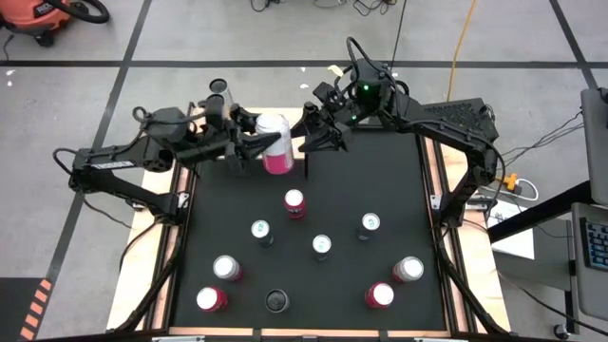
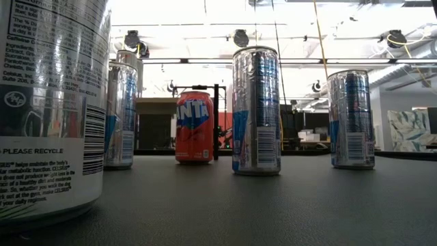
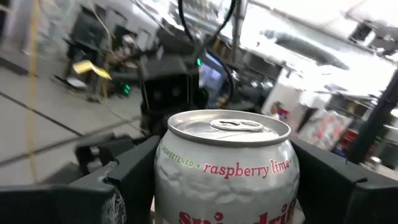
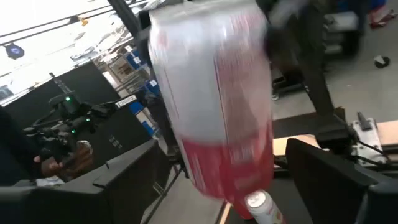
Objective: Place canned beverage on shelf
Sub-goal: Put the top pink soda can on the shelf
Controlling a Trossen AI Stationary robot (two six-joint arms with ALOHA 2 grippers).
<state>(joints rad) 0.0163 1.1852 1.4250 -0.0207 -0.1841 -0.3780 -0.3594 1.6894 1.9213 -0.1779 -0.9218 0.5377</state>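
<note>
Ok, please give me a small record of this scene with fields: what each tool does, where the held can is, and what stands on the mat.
left tool: closed on the raspberry lime can, at the mat's far edge
right tool: open, just beside that can, not holding it
held can: raised, lying tilted between both tools
other cans: nine standing on the mat, among them an orange can
shelf: partly visible

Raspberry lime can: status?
Left gripper shut on white-and-pink raspberry lime can, held aloft at table's far edge. Right gripper open, just beside it. Shelf partly visible.
</note>
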